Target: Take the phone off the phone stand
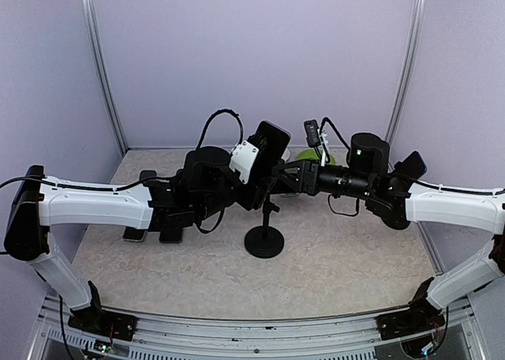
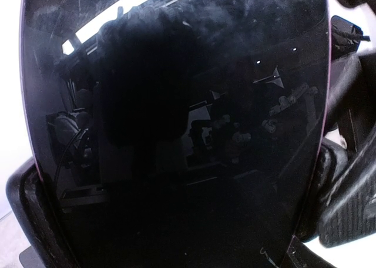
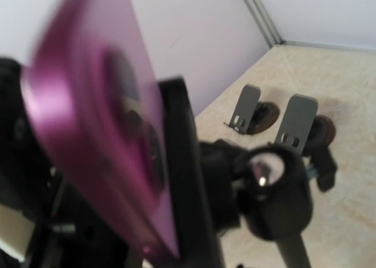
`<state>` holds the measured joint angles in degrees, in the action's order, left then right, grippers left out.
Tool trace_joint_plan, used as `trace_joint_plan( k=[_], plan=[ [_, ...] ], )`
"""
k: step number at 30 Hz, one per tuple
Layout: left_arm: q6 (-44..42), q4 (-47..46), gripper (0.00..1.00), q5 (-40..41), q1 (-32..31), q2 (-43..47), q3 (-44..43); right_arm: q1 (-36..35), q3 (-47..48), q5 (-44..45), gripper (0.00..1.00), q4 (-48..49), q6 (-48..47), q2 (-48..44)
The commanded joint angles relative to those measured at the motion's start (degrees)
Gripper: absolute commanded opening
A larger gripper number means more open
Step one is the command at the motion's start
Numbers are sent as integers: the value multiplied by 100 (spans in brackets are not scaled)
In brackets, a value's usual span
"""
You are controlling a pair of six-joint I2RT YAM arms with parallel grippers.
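The left arm [image 1: 95, 204] and right arm [image 1: 454, 206] both reach inward, forearms near level, to the head of the phone stand [image 1: 264, 240], where the left gripper [image 1: 260, 164] clamps the side edges of the tilted phone [image 1: 271, 141] lying against its cradle, while the right gripper [image 1: 286, 173] sits just beside the stand's neck, partly open, though whether it is closing is impossible to tell.

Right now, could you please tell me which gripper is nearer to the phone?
Left. The left gripper clasps the phone by its side edges; the right gripper sits behind it, by the top of the phone stand.
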<state>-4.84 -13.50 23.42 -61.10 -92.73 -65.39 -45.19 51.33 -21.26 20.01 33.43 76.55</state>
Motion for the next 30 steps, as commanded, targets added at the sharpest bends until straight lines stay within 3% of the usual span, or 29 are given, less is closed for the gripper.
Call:
trace_joint_plan(
  k=[1, 10, 23, 30],
  plan=[
    [-24, -285, 39, 22, 67, 220, 13, 19, -136, 7, 30, 123, 117, 127],
    [39, -272, 35, 56, 168, 268, 101, 28, -165, -43, 1, 105, 9, 32],
    [668, 32, 25, 790, 957, 479, 138, 54, -464, -78, 0, -100, -151, -241],
    [893, 137, 24, 660, 1362, 687, 252, 80, -483, -29, 0, -348, -221, -337]
  ],
)
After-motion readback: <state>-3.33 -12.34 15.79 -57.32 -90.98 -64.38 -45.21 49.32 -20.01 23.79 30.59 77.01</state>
